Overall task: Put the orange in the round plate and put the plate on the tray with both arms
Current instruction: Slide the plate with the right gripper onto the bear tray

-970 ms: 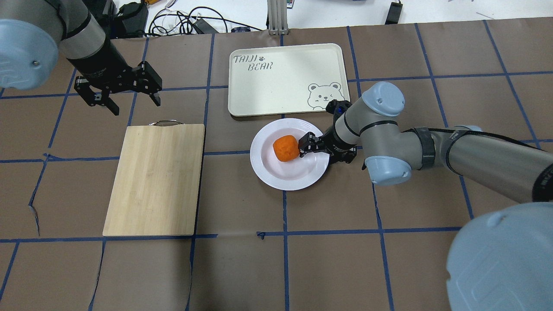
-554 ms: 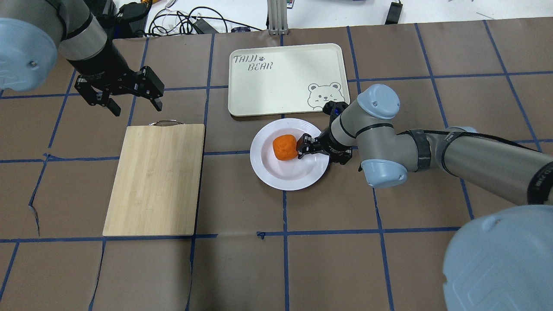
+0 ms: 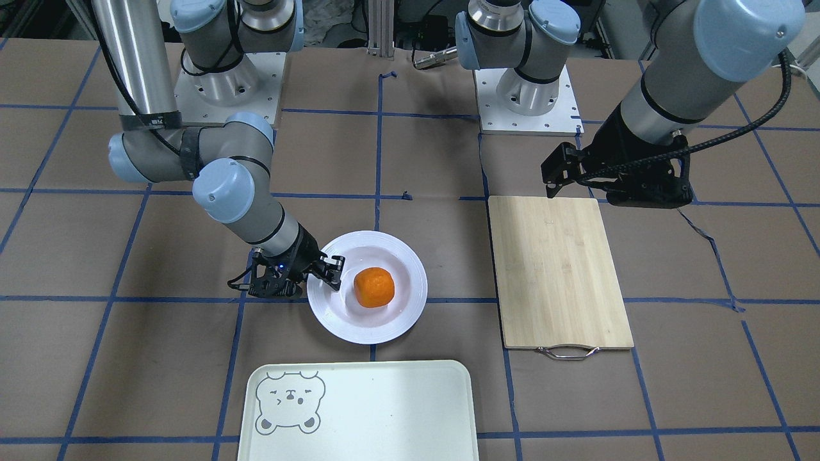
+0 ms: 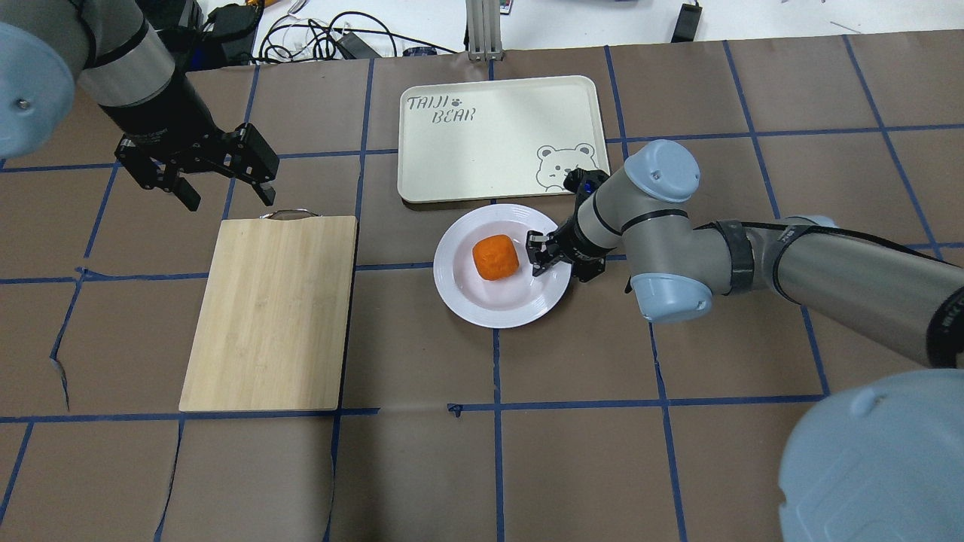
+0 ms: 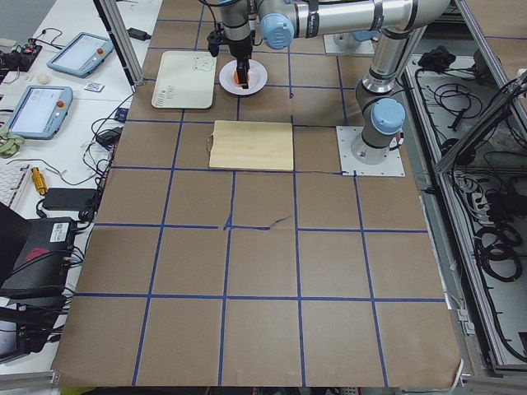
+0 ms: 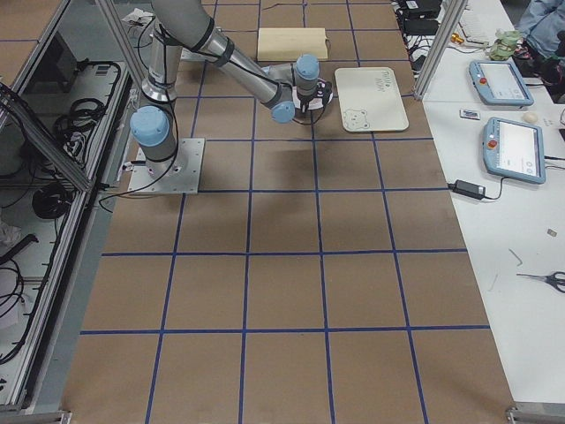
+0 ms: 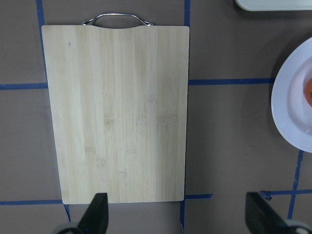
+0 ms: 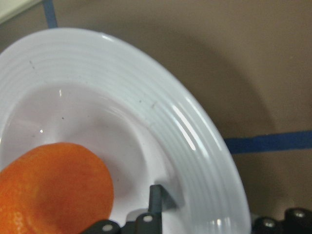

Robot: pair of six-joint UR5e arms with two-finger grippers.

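Brown paper with a blue tape grid covers the surface (image 4: 602, 452), so everything's easy to pick out from overhead. Our orange (image 4: 495, 257) is sitting in the sunken middle of the round plate (image 4: 493, 319), so we'd call the first half of the job done.

Our right end effector (image 4: 535, 255) is down at the plate's 3 o'clock rim. The orange is just beside it at its 9 o'clock, not touching as far as we can tell. Its jaws are closing on the plate's rim. The wrist view shows one finger down inside the plate and the other out toward the rim's outer edge, so to us it looks lined up to pinch the rim, not the fruit.

Our tray (image 4: 497, 135) lies at the plate's 12 o'clock, its near edge just beside the plate rim and its long axis running 9 to 3.

Our left end effector (image 4: 230, 199) is way off at roughly the plate's 10 o'clock, jaws wide apart and empty. It hovers over the cutting board (image 4: 271, 312), which sits at the plate's 9 o'clock.

So the right arm is much nearer. Our guess is the right one lifts the plate to the tray alone, by its rim.
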